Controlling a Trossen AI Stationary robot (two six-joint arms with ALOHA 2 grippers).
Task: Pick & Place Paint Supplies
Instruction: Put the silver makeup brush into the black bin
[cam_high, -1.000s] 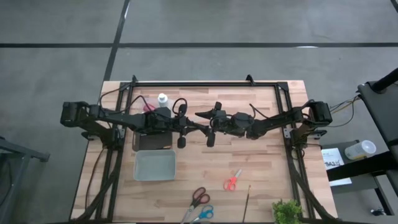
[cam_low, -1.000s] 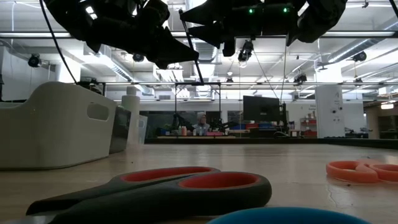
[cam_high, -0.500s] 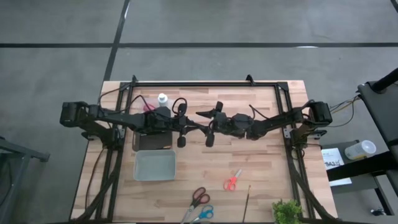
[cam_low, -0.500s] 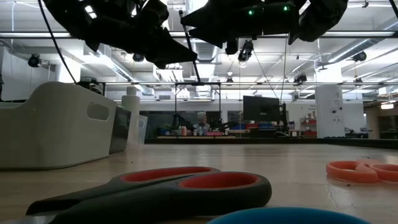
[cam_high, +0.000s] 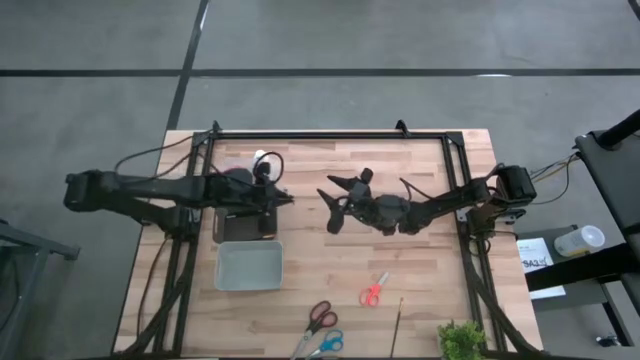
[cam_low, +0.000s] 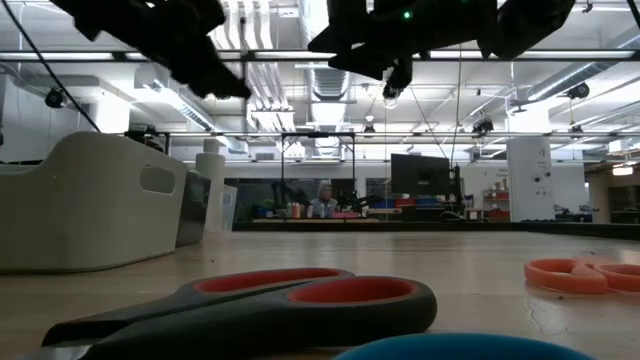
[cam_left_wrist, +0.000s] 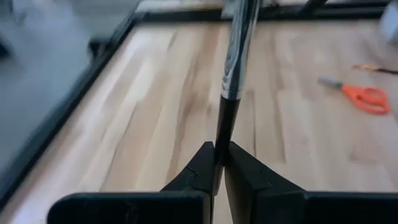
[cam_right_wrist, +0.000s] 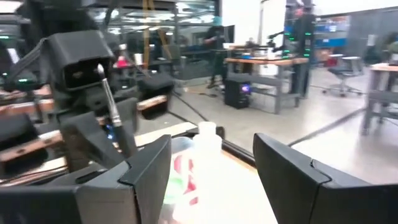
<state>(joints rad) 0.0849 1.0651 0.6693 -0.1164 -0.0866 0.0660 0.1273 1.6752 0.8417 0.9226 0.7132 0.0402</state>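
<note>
Seen level from the table top, black-and-red scissors (cam_low: 270, 305) fill the lower centre, orange scissors (cam_low: 583, 275) sit at lower right, and a pale bin (cam_low: 85, 200) stands at left – both arms are cut off along the top edge.

From above, the left gripper (cam_high: 283, 199) hangs left of centre, fingers pressed together, pinching a brush (cam_left_wrist: 233, 74) by its dark end – the silver ferrule rises straight past the fingertips. Its tip runs out of frame.

The right gripper (cam_high: 338, 203) hangs just right of centre, fingers spread, holding nothing. Between them, farther off, stands the white bottle (cam_right_wrist: 205, 165); red and green shapes beside it are too blurred to tell apart.

Another brush (cam_high: 400, 321) lies at lower right, well apart from both grippers.
</note>
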